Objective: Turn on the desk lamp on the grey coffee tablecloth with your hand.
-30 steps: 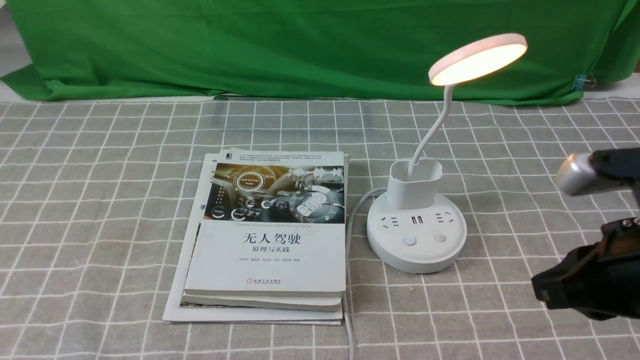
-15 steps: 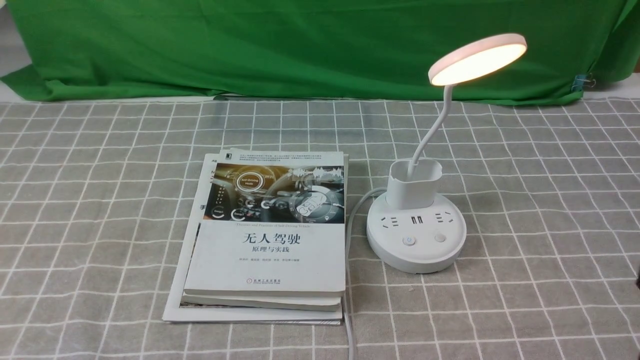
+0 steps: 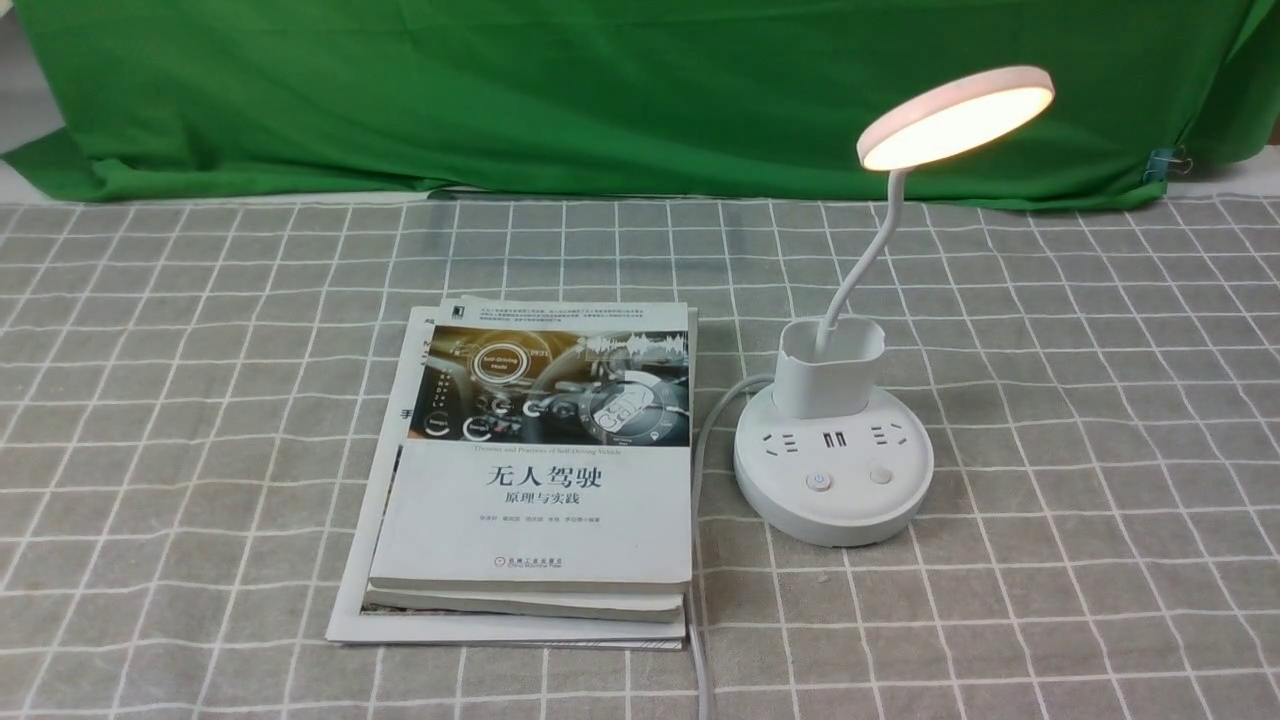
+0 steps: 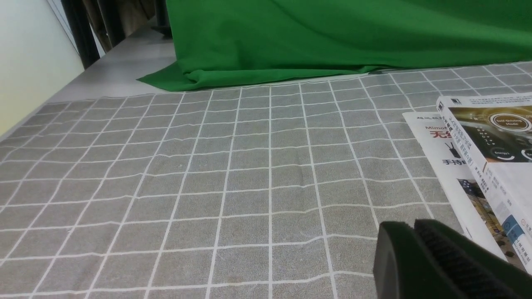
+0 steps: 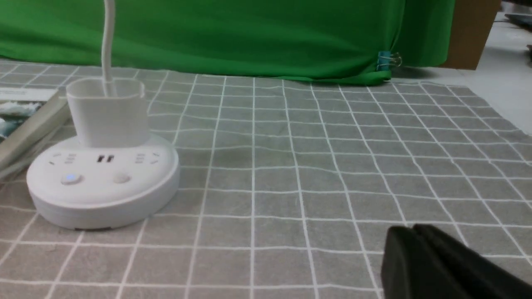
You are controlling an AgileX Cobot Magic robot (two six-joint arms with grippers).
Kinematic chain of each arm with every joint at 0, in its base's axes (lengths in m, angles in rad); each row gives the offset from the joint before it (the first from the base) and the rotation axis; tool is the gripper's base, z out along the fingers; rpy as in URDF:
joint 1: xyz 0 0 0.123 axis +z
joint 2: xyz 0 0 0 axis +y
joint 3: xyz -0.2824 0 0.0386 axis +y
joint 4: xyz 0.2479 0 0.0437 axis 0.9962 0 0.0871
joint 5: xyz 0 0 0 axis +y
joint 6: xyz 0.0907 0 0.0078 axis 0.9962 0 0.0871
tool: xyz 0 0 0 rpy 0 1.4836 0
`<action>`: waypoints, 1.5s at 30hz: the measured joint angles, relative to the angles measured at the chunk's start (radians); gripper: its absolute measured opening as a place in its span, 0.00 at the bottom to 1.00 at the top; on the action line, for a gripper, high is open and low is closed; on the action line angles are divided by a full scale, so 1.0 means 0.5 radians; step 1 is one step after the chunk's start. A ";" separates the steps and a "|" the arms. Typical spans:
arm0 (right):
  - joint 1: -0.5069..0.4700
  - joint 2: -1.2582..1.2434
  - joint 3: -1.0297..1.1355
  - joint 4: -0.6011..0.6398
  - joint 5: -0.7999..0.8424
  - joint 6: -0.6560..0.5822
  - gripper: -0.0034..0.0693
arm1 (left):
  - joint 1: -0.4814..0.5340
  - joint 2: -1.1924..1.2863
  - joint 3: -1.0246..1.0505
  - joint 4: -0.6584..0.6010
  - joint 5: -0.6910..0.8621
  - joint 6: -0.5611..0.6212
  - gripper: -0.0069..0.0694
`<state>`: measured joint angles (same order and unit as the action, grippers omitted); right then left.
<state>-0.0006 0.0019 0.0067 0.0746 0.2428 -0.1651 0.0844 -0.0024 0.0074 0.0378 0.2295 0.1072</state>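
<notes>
The right gripper [image 5: 409, 241] has pulled back out of the front view, fingers pressed together on nothing, like the left gripper [image 4: 409, 236]. On the grey coffee tablecloth [image 3: 1080, 400], the desk lamp [image 3: 833, 470] glows right of stacked books [image 3: 535, 470].

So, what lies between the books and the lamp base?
Only the lamp's white cord on the tablecloth, between books and lamp base, front view.

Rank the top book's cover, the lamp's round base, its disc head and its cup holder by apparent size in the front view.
1. Top book's cover
2. Round base and disc head: alike in width, not ranked
3. Cup holder
</notes>
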 joint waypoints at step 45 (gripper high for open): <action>0.000 0.000 0.000 -0.013 0.017 -0.012 0.21 | 0.000 0.000 0.000 0.002 -0.002 0.001 0.12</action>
<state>-0.0006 0.0019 0.0067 0.0680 0.2512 -0.1710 0.0844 -0.0024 0.0074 0.0387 0.2284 0.1079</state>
